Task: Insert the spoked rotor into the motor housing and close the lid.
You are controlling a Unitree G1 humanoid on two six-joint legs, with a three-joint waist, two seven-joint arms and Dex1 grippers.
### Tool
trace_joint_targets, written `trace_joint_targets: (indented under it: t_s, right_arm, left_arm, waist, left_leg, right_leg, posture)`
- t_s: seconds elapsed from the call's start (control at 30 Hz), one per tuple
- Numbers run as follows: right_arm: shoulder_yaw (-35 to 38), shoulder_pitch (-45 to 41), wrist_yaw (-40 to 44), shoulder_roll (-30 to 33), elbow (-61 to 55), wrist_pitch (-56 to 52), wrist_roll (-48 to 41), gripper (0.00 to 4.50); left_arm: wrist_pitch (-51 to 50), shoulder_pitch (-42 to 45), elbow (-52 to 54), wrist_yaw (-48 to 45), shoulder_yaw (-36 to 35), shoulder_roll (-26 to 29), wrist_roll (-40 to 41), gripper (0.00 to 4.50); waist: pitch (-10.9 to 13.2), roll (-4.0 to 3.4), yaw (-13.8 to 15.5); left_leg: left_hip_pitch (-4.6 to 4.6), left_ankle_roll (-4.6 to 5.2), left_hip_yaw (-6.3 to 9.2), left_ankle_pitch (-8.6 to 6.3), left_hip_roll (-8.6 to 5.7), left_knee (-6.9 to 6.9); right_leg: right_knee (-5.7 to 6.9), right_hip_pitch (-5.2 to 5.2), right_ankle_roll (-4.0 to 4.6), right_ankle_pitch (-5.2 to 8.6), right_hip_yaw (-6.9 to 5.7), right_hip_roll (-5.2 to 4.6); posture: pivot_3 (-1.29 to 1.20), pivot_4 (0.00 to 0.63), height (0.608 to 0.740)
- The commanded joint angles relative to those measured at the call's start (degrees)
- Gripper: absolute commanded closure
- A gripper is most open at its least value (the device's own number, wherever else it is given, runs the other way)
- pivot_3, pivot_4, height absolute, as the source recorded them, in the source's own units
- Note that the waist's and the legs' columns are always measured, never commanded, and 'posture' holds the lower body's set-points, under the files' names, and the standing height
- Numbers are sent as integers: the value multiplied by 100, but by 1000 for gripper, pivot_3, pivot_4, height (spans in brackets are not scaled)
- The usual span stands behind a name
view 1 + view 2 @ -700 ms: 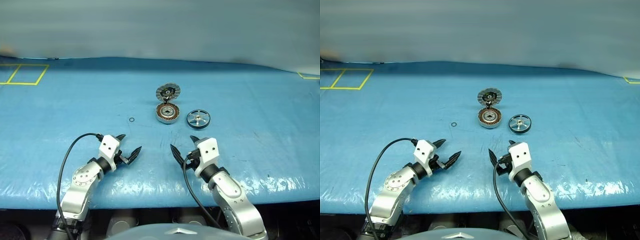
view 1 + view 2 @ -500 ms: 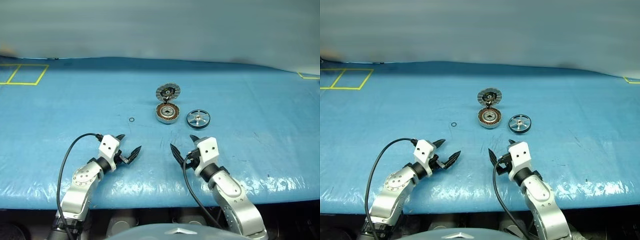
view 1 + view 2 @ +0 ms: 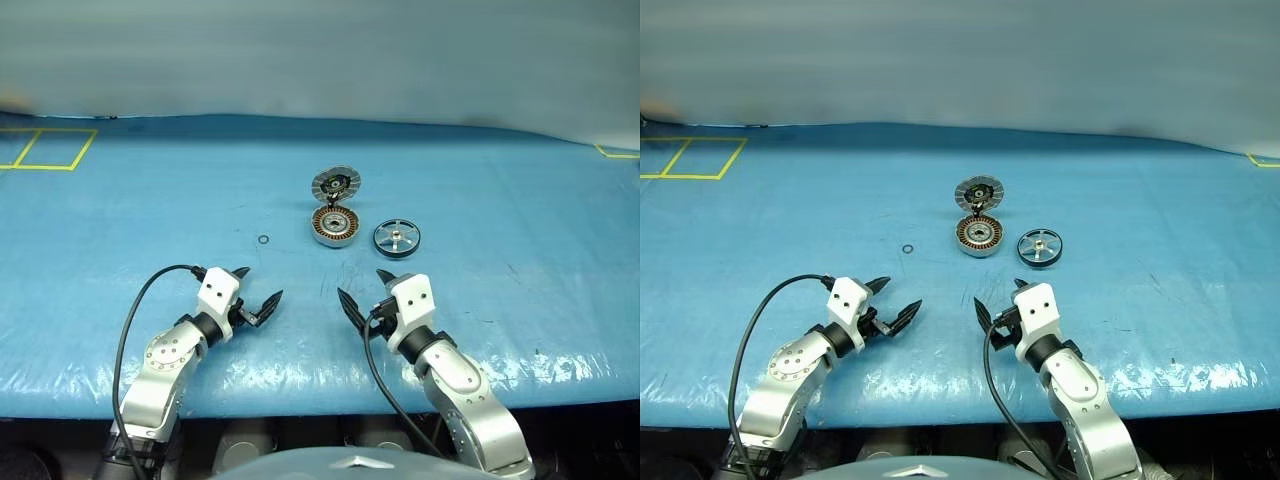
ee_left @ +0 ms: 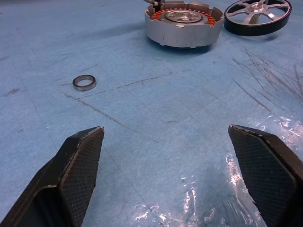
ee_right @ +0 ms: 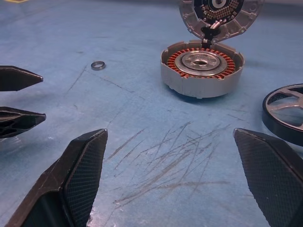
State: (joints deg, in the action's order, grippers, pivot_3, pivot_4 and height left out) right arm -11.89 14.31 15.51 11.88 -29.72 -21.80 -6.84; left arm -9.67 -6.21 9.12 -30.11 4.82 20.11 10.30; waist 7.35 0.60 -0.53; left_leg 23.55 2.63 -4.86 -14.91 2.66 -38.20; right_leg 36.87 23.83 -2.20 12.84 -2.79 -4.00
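Blue plastic sheeting covers the table (image 3: 520, 200), scuffed with scratches near the robot. The motor housing (image 3: 335, 226) sits on it, copper windings ringing its silver hub, with the lid (image 3: 336, 183) swung up on its hinge at the far side, patterned face towards the robot. The spoked rotor (image 3: 397, 237) lies flat just right of the housing, apart from it. A small metal ring (image 3: 263, 240) rests to the housing's left, well apart. The left gripper (image 3: 257, 292) hovers low over the sheet near the table's front edge, fingers spread wide and empty. The right gripper (image 3: 366, 290) sits beside it, nearer the rotor, also spread wide, holding nothing
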Motion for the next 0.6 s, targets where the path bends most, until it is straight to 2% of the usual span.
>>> trace_joint_targets:
  t_s: [0.03,0.37,0.5,0.6]
  right_arm:
    - [3,-40,17,8,-95,70,-5,18]
    - [-58,5,21,11,-73,249,87,18]
    - [-94,62,63,55,24,912,274,18]
    - [-117,112,61,41,86,1010,289,18]
  left_arm:
    - [12,13,243,-22,-61,14,52,9]
    - [58,-49,154,-50,-90,38,69,9]
    - [70,-26,92,-48,-100,25,69,9]
    - [15,53,42,-1,-124,0,72,9]
  waist:
    - [0,0,0]
    - [0,0,0]
    - [0,0,0]
    - [0,0,0]
  left_leg:
    - [0,0,0,0,0,0]
    - [0,0,0,0,0,0]
    - [0,0,0,0,0,0]
    - [-1,0,0,0,0,0]
  right_leg:
    - [0,0,0,0,0,0]
    - [0,0,1,-1,0,0]
    - [0,0,-6,3,0,0]
    - [0,-1,-7,4,0,1]
  posture:
    - [0,150,740]
    - [0,150,740]
    - [0,150,740]
    - [0,150,740]
